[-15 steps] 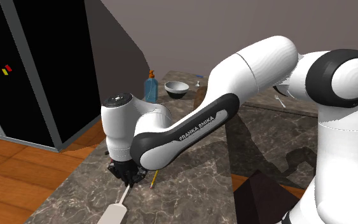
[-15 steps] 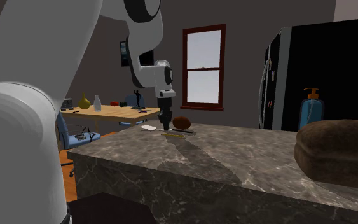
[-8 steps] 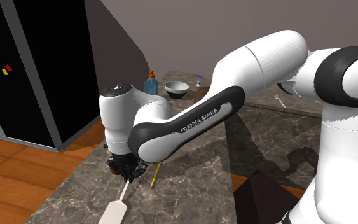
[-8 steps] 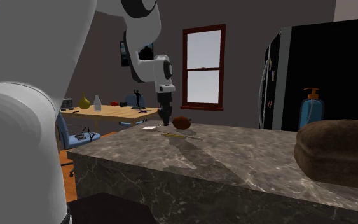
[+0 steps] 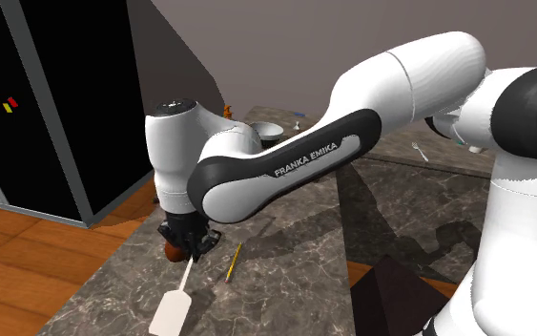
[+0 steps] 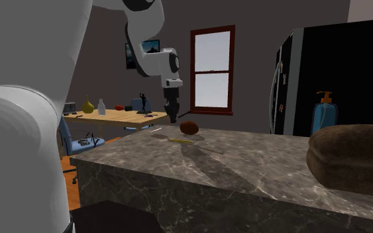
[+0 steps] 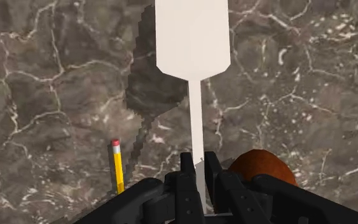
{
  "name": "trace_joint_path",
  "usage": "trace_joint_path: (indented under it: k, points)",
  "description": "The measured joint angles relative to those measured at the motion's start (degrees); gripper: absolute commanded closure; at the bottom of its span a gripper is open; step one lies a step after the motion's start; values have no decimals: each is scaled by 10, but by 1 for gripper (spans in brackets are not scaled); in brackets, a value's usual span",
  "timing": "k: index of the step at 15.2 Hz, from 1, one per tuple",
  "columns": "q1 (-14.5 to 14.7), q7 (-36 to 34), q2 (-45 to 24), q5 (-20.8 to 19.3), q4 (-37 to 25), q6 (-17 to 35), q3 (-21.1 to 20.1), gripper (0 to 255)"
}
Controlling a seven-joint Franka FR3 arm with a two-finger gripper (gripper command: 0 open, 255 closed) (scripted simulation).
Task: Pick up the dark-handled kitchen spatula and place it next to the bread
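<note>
White-bladed spatula (image 7: 192,38) in the black hand (image 7: 196,168)

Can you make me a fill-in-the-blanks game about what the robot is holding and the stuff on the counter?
1. The jaws are shut on the thin stem of a spatula whose wide flat blade is ____.
2. The pencil lying on the counter near the jaws is ____ with a red eraser end.
3. In the second exterior view, the pump bottle standing beyond the brown bread is ____.
Missing words: white, yellow, blue.
</note>
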State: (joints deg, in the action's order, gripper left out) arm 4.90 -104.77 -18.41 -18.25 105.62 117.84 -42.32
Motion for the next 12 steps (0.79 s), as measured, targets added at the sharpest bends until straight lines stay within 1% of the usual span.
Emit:
trace_joint_path:
  k: [12]
  points:
    - [-8,25,36,34,-54,-78,-13,255]
